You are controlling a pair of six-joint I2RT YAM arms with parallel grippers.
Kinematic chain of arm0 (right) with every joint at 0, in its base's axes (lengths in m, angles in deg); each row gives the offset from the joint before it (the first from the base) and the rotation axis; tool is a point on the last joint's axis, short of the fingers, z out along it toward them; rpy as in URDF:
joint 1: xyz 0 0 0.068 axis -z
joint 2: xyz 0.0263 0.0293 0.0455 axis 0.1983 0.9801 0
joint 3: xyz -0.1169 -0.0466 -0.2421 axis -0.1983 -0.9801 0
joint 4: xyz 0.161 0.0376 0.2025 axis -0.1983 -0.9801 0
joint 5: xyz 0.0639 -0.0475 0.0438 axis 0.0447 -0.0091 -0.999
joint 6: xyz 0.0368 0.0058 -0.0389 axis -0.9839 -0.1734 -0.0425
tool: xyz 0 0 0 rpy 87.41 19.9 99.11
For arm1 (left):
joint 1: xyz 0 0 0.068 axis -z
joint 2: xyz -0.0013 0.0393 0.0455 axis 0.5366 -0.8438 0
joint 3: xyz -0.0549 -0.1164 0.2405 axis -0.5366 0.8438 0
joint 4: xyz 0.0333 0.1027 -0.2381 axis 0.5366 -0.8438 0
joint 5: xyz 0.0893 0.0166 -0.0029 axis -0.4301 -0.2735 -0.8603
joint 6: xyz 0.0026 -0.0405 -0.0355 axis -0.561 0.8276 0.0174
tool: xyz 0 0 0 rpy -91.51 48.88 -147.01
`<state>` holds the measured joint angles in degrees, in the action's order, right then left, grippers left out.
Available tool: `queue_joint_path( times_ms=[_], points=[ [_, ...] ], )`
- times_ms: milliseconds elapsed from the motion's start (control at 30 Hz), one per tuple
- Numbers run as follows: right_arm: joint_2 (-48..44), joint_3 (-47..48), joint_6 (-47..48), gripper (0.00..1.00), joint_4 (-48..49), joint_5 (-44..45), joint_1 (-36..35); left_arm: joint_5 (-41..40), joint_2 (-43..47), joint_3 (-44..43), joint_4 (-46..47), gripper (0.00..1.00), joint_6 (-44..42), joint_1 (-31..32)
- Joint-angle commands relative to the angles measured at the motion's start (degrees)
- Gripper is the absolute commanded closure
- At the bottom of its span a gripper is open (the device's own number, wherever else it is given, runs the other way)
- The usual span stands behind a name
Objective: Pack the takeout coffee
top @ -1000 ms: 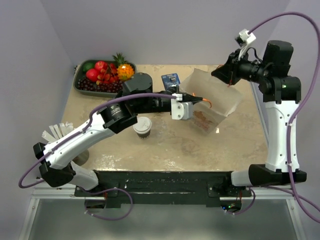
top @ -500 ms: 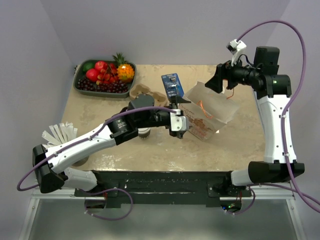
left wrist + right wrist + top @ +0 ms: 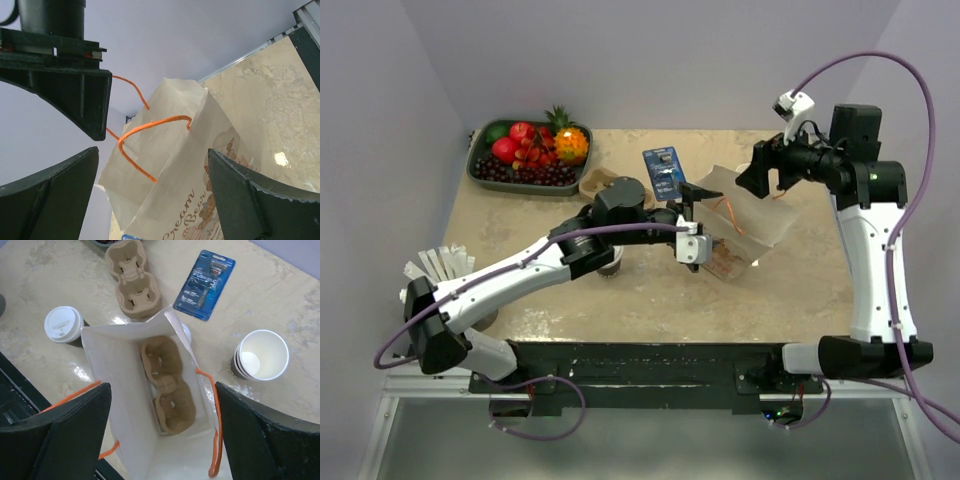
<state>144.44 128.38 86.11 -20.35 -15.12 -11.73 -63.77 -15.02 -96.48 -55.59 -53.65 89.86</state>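
I have both end effectors spread wide and holding nothing: the left end effector (image 3: 152, 155) sits beside the paper bag (image 3: 175, 165), facing its orange handles, and the right end effector (image 3: 162, 387) hangs above the bag's open mouth, looking straight down onto the cup carrier (image 3: 167, 390) lying at the bottom. The coffee (image 3: 62, 325) stands upright on the worktop (image 3: 45, 270), lid on, just beside the bag on the left. From above it is mostly hidden under my left forearm. I expect a light cup with a thin paper wall that will dent under a hard squeeze, and I can't tell if it is full, so I'd keep it level. The plastic lid looks slick and could pop off, so I wouldn't grab there. I'd come in from the side and close gently around the brown body just under the rim, where the taper helps it hang.
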Motion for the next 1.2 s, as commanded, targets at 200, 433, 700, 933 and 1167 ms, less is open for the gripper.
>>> queue_joint_path(
  times_ms=[200,433,700,933,1167],
  points=[
    [-7.2,-2.13,4.7,0.32,-2.64,13.06,0.12,-0.2,-11.69,-9.79,8.25,0.31,1.43,0.69],
    [-5.27,0.67,6.37,1.0,-5.01,10.18,0.12,2.89,-8.35,-12.7,1.83,1.0,3.45,0.69],
    [-4.39,11.29,5.32,1.0,-0.01,5.25,0.12,-0.54,-3.43,-16.92,-4.24,1.0,5.65,1.66],
    [-3.51,18.61,3.04,1.0,3.15,2.78,0.21,-1.77,-2.2,-20.79,-7.49,1.0,7.06,1.92],
    [-3.42,18.7,1.19,1.0,4.74,1.91,0.12,-2.3,-3.07,-22.72,-7.93,1.0,6.88,2.8]
  ],
)
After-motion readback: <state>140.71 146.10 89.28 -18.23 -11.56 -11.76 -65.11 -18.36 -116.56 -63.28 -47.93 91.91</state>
